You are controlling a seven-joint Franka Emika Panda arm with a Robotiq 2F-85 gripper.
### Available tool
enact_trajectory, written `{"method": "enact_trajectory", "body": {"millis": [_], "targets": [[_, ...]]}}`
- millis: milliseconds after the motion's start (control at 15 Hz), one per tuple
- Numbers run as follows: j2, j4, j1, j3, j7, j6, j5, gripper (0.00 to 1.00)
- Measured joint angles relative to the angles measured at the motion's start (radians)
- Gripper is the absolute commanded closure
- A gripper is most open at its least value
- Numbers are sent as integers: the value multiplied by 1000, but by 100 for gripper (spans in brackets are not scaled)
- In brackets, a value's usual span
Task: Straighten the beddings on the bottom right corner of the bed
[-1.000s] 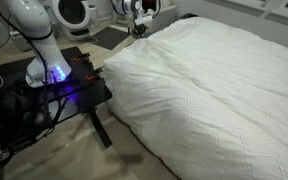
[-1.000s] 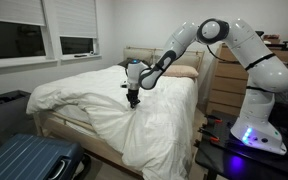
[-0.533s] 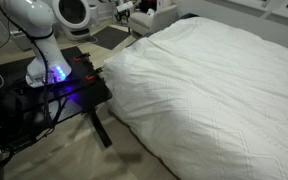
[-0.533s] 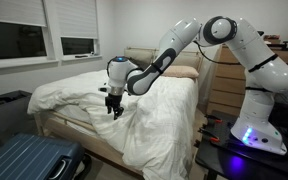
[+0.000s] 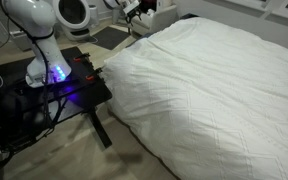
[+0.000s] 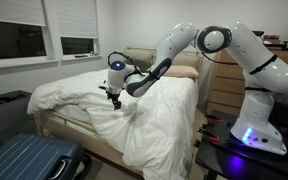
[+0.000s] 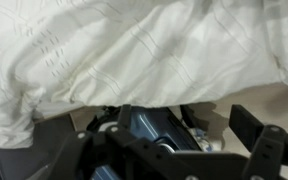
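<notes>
Windowed bedroom: white beddings [image 6: 149, 115] covered the bed [image 6: 144, 52], their edge draped over its side toward the floor [image 5: 79, 150]. My fingers [image 6: 114, 98] hung spread and empty just above a rumpled ridge near that edge. Under it lay open floor, with a blue suitcase [image 6: 29, 160] close by.

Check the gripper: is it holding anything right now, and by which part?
Nothing is held. In the wrist view the gripper has its jaws wide apart, with none of the beddings between them.
</notes>
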Motion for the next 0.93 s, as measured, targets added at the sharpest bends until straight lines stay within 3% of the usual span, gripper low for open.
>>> {"method": "enact_trajectory", "body": {"millis": [333, 933], "targets": [[136, 98, -75, -9, 27, 11, -49, 0], [385, 319, -102, -15, 34, 0, -42, 0]]}}
